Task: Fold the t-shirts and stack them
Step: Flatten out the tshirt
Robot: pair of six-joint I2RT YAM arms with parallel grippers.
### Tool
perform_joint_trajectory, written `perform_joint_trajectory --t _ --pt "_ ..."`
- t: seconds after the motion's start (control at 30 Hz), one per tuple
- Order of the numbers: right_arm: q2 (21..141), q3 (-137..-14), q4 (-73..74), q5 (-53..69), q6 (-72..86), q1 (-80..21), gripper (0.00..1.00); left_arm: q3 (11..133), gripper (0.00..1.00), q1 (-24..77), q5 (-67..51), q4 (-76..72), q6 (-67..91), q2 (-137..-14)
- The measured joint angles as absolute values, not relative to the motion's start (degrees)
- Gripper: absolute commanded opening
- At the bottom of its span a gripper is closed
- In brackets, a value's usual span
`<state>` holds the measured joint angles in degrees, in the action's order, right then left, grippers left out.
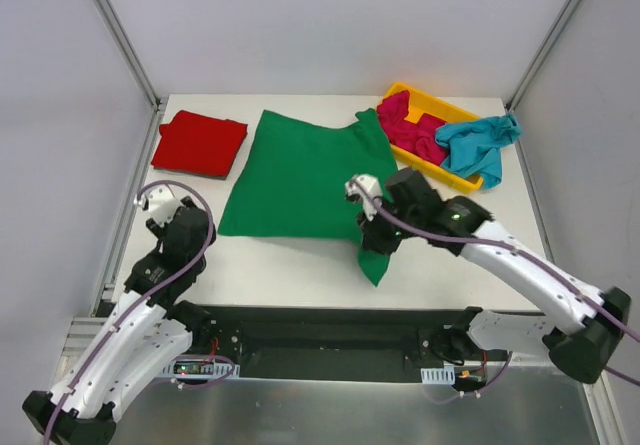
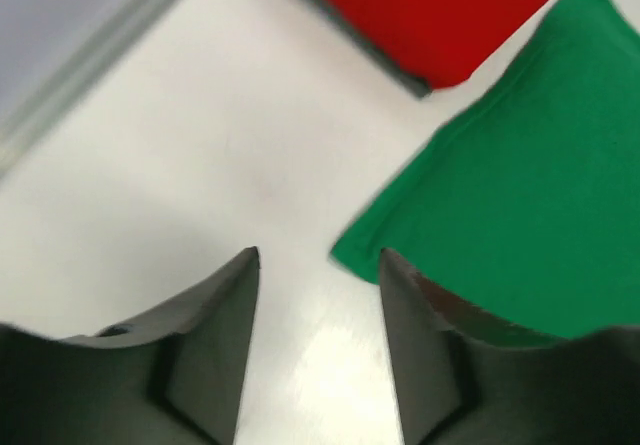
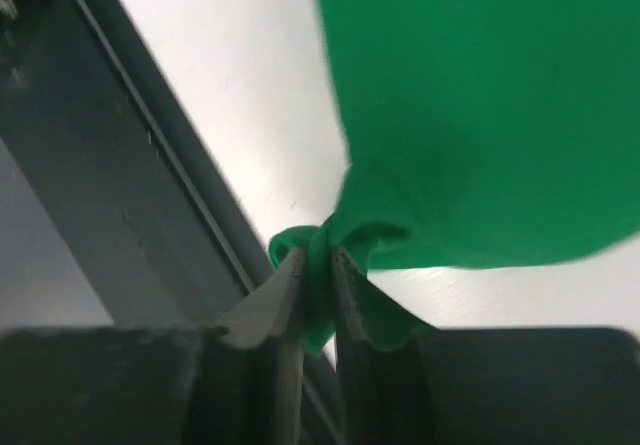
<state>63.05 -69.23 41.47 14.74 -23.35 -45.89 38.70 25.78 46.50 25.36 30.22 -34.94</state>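
Note:
The green t-shirt (image 1: pixel 300 175) lies spread in the middle of the table, its near right corner hanging down towards the front edge. My right gripper (image 1: pixel 372 237) is shut on that corner; the right wrist view shows green cloth (image 3: pixel 480 105) pinched between the fingertips (image 3: pixel 318 257). My left gripper (image 1: pixel 165 208) is open and empty above the bare table, just left of the shirt's near left corner (image 2: pixel 500 205). The red t-shirt (image 1: pixel 200 143) lies folded at the back left and also shows in the left wrist view (image 2: pixel 430 10). The magenta-pink t-shirt (image 1: pixel 408 130) and the teal t-shirt (image 1: pixel 480 145) lie crumpled at the back right.
A yellow tray (image 1: pixel 452 111) at the back right holds the pink and teal shirts; the teal one hangs over its rim. The table's front edge (image 1: pixel 300 300) and a dark metal rail (image 3: pixel 150 165) run just below my right gripper. Frame posts stand at the back corners.

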Motion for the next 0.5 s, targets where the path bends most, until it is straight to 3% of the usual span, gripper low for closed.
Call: perform_joint_trajectory --t 0.07,0.1,0.17,0.2,0.23,0.27,0.5 --pt "66.11 -61.87 40.01 15.51 -21.67 -47.68 0.57 34.2 0.87 25.78 45.82 30.61 37.08 -30.92" --pt "67.46 -59.37 39.55 15.73 -20.71 -48.36 0.66 33.5 0.96 25.78 45.67 32.38 39.42 -29.82" --pt "68.95 -56.23 38.89 15.86 -18.46 -49.28 0.91 33.61 0.99 25.78 45.63 34.61 43.75 -28.45" --pt "68.97 -55.4 38.35 15.59 -17.21 -49.47 0.96 34.15 0.99 25.78 45.63 35.22 45.41 -28.58" --pt "68.64 -55.11 37.8 14.87 -15.84 -49.5 1.0 34.92 0.99 25.78 45.43 35.73 46.72 -29.19" --pt "68.14 -54.96 36.88 14.0 -14.55 -49.5 0.96 35.7 0.99 25.78 45.12 36.07 47.66 -30.13" --pt "56.05 -48.71 31.59 -2.87 1.26 -49.17 0.96 39.9 0.99 25.78 38.37 36.34 49.69 -41.65"
